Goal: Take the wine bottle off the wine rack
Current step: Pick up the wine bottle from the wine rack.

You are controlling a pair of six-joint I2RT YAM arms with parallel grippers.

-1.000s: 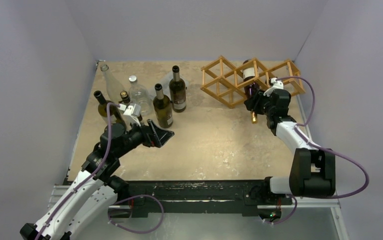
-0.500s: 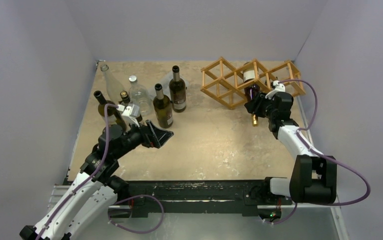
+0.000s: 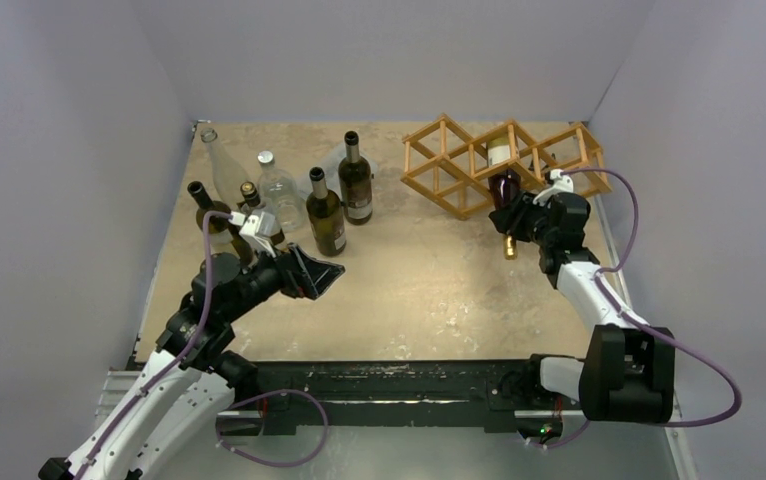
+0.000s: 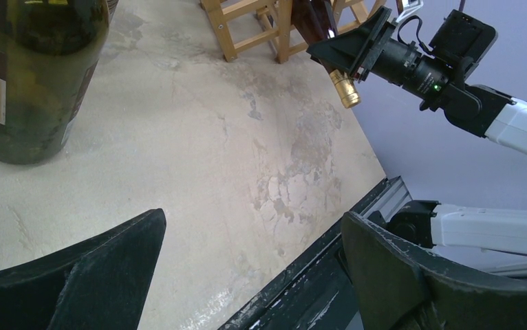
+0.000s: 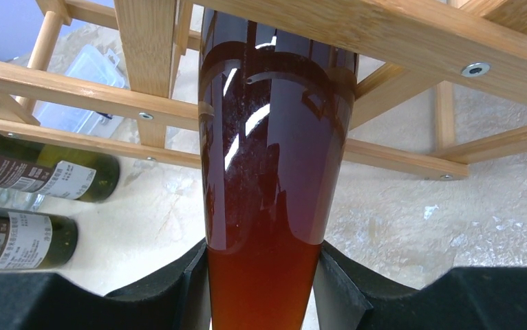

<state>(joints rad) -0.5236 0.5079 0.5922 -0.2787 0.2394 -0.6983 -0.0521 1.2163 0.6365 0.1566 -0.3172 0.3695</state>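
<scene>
R gripper was clamped on wine bottle neck; body just ahead, inside wine rack cell. L gripper gaped, empty. Risk: angled pull could snag shoulder on rods, dragging rack.

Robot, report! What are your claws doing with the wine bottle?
Right claw shut on wine bottle neck. Left claw open, empty. Bottle partly inside wine rack. Only rack rods around it.

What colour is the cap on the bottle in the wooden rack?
Shiny gold. The cap on the wine bottle shows best in the left wrist view.
</scene>
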